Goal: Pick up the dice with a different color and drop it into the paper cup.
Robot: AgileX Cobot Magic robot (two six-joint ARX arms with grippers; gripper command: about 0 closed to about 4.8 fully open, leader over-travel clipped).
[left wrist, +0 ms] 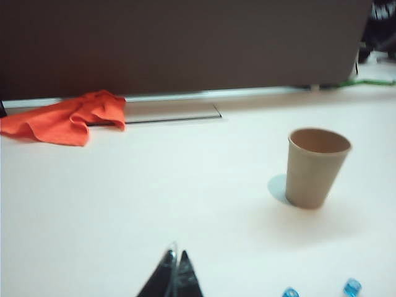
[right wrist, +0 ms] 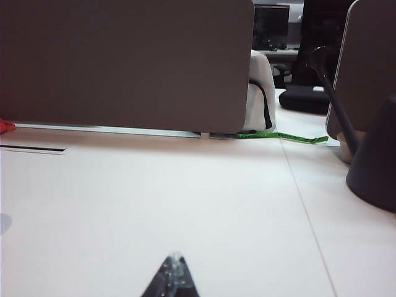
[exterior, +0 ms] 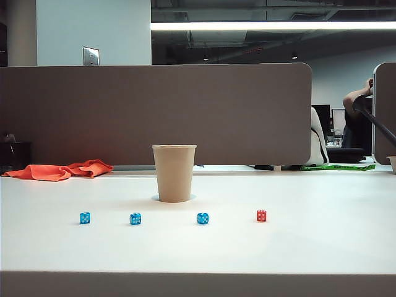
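Note:
The tan paper cup (exterior: 174,172) stands upright at the middle of the white table (exterior: 322,247). In front of it lie dice in a row: the small red dice (exterior: 262,215) at the right end, and three blue dice (exterior: 202,218) to its left. Neither gripper shows in the exterior view. In the left wrist view my left gripper (left wrist: 176,255) is shut and empty, well short of the cup (left wrist: 315,167), with two blue dice (left wrist: 352,286) at the frame edge. My right gripper (right wrist: 174,257) is shut with nothing in it, over bare table; the red dice is out of that view.
An orange cloth (exterior: 59,170) lies at the back left by the grey partition (exterior: 154,111). A dark lamp base (right wrist: 374,167) with a slanted arm stands at the right side of the table. A green strip (right wrist: 281,137) lies along the back edge.

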